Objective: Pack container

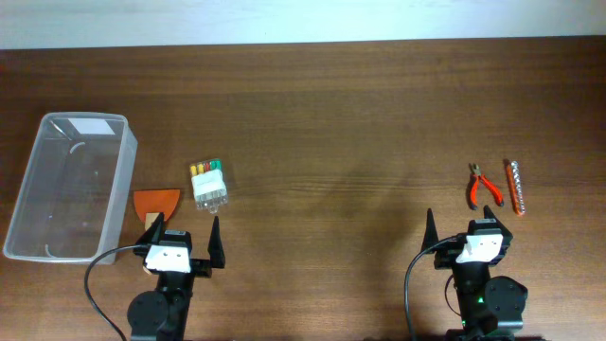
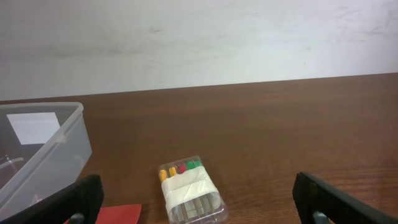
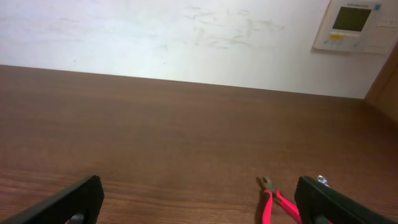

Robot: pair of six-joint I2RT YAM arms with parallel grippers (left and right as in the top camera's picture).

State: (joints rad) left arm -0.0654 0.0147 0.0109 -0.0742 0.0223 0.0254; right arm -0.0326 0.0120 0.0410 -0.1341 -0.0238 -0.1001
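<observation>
The light is bright, soft and even, and seems to fall from above. On the dark brown wooden table (image 1: 331, 104) shadows are short and faint. The large clear plastic rectangular tub (image 1: 19, 204) has thin white glints on its rim. The overhead view is sharp. In the wrist views the white wall (image 2: 249, 37) is slightly washed out, and the left gripper's black fingers (image 2: 73, 200) and the right gripper's black fingers (image 3: 69, 200) look soft, out of focus.

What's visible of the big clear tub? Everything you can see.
The container is a large see-through plastic tub, rectangular with rounded corners and a raised rim, lidless and upright on the left side of the table, long axis running away from the robot. A white label sits at its far end. It looks empty. An orange flat piece lies at its right wall; contact unclear.
</observation>
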